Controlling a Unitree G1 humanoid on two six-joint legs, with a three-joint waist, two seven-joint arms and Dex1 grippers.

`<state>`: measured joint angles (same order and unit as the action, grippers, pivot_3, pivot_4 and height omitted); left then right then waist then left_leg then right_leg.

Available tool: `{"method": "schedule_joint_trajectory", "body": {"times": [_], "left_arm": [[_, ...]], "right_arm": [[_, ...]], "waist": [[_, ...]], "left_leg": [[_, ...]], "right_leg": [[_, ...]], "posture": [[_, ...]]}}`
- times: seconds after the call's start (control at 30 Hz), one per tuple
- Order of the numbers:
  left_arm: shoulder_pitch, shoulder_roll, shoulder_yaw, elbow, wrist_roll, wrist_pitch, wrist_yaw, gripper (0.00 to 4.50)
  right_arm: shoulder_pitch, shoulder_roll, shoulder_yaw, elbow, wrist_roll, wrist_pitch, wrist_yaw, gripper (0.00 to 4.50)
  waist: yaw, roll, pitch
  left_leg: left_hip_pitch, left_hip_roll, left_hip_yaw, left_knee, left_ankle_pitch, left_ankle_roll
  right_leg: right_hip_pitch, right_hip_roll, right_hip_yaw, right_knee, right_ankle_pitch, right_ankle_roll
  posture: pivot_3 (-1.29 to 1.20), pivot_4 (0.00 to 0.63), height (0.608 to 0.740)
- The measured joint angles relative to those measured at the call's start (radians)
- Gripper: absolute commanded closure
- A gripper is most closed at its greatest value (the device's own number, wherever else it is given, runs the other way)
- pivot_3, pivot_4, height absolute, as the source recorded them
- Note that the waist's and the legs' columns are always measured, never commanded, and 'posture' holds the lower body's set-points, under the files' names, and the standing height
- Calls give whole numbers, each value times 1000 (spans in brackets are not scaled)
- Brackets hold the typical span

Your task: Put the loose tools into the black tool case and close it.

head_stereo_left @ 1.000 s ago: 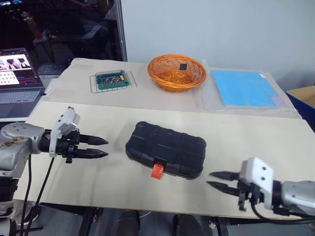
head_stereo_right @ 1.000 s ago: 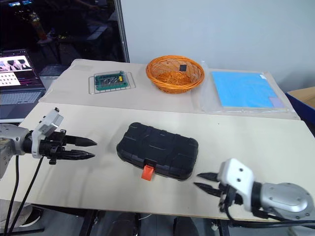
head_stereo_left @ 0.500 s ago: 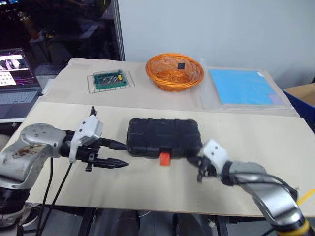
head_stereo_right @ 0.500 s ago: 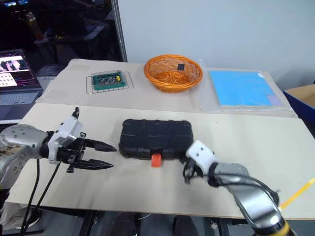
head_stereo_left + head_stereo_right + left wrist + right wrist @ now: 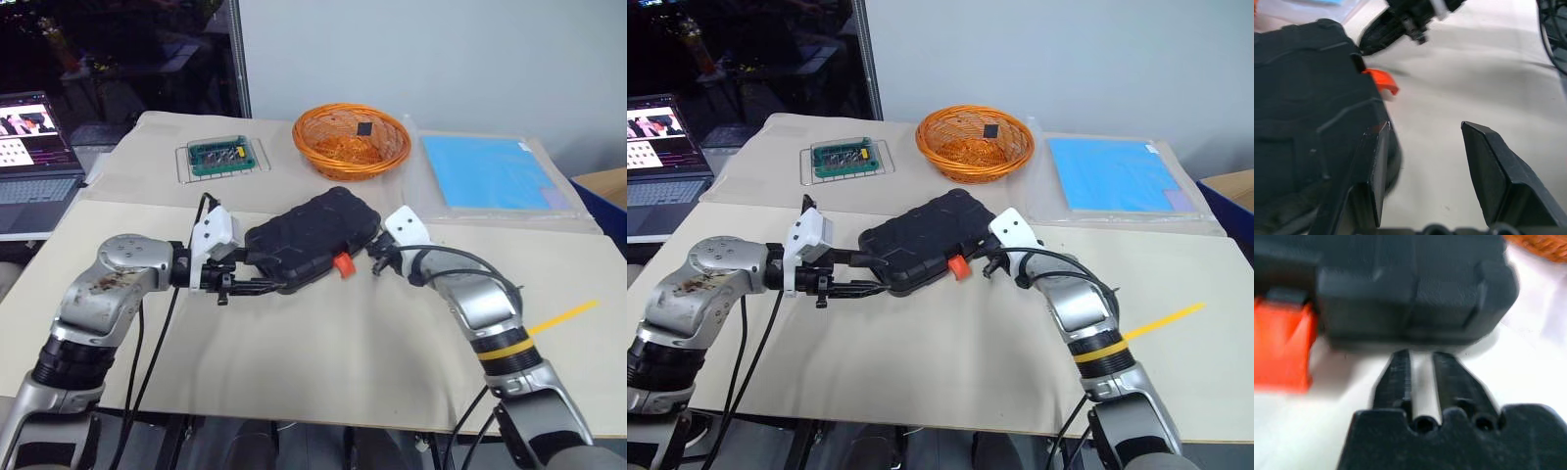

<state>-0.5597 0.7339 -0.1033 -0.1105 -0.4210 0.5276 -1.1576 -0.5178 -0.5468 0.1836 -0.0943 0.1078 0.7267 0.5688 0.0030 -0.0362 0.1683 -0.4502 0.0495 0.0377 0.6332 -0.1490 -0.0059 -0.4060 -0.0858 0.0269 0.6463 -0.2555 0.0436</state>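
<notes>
I see the black tool case [image 5: 312, 238] shut on the table [image 5: 323, 343], slewed diagonally between both arms, orange latch [image 5: 342, 263] facing me. Orange basket [image 5: 351, 142] behind holds one small dark square; no writing legible. Left claw [image 5: 257, 279] is parted, one finger [image 5: 1367, 181] against the case's near end. Right claw [image 5: 1422, 377] fingers sit almost together, empty, tips just short of the case's corner beside the latch
</notes>
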Motion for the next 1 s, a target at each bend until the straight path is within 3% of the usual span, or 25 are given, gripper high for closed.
{"method": "schedule_joint_trajectory", "body": {"times": [0.1,0.23,0.57,1.0], "left_arm": [[-33,-45,-36,76,38,-13,18,1992],[-47,-77,-94,147,104,-57,18,1992],[-57,-92,-105,183,144,-105,17,1992],[-35,-85,-84,155,144,-84,25,1992]], "right_arm": [[76,-7,-73,-183,113,135,40,1283],[92,80,-111,-335,201,263,9,12],[2,172,-22,-159,140,247,-96,12],[-28,210,4,-39,110,196,-90,12]], "waist": [[-6,0,0],[-23,0,0],[-16,0,0],[-21,0,0]], "left_leg": [[-1,0,0,1,0,0],[3,1,-1,1,0,0],[5,1,0,2,0,0],[5,1,0,1,0,0]], "right_leg": [[-1,0,0,1,0,0],[1,2,1,1,0,0],[2,2,3,2,1,-1],[2,2,3,2,1,-1]], "posture": [[0,150,740],[0,150,740],[0,150,740],[0,150,740]]}}
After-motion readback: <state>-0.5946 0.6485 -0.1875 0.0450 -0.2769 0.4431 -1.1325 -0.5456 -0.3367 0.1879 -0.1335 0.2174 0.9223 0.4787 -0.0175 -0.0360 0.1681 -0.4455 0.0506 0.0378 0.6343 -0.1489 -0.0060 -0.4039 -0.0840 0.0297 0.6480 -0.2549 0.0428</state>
